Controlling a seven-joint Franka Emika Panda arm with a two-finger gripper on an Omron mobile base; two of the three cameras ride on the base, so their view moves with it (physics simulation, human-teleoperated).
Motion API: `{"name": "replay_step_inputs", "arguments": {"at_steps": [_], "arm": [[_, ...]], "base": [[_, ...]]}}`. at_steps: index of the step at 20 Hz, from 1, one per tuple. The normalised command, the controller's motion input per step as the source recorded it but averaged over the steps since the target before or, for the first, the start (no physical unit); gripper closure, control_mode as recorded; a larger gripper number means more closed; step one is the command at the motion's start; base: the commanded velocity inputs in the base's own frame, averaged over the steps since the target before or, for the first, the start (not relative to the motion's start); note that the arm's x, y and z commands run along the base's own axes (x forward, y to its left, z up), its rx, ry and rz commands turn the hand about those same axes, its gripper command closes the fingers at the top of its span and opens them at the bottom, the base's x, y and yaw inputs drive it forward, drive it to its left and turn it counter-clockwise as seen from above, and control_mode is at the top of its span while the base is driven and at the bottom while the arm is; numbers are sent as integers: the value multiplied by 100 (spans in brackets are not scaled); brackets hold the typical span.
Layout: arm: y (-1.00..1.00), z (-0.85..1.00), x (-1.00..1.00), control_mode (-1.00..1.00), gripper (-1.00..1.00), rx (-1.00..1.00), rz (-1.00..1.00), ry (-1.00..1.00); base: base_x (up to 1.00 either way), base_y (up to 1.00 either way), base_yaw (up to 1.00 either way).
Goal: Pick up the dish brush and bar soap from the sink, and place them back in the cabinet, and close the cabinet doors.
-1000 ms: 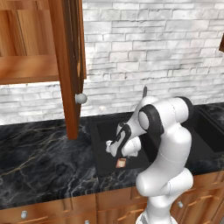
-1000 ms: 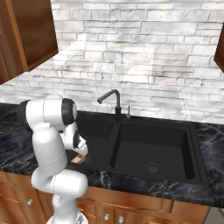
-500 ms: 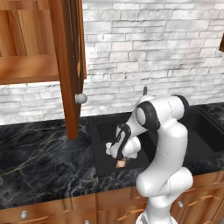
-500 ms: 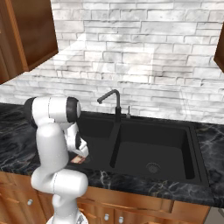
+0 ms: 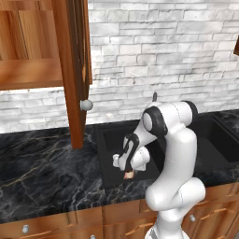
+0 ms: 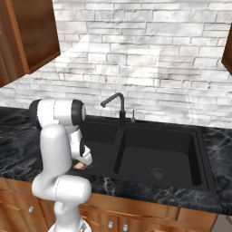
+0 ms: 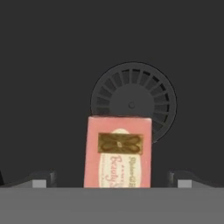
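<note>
The gripper (image 7: 112,183) hangs low in the left basin of the sink (image 6: 199,149), jaws wide, with the soap (image 7: 118,151) between its fingers and bare gap on either side. Beyond the soap lies only the flat drain (image 7: 133,103) — the basin floor around it is bare. The faucet (image 6: 115,106) rises behind the divider. Above the bench (image 5: 42,172), the open cabinet door (image 5: 72,70) juts out, its knob (image 5: 86,104) left of the arm.
</note>
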Motion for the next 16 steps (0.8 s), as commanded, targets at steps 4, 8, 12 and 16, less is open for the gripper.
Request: {"name": "replay_step_inputs", "arguments": {"at_steps": [4, 8, 12, 16], "arm": [[0, -11, 0, -100, -100, 0, 0, 1], [0, -11, 0, -100, -100, 0, 0, 1], [0, -10, 0, -100, -100, 0, 0, 2], [0, -8, 0, -100, -100, 0, 0, 1]], "base": [[0, 0, 0], [0, 0, 0], [0, 0, 0], [0, 0, 0]]}}
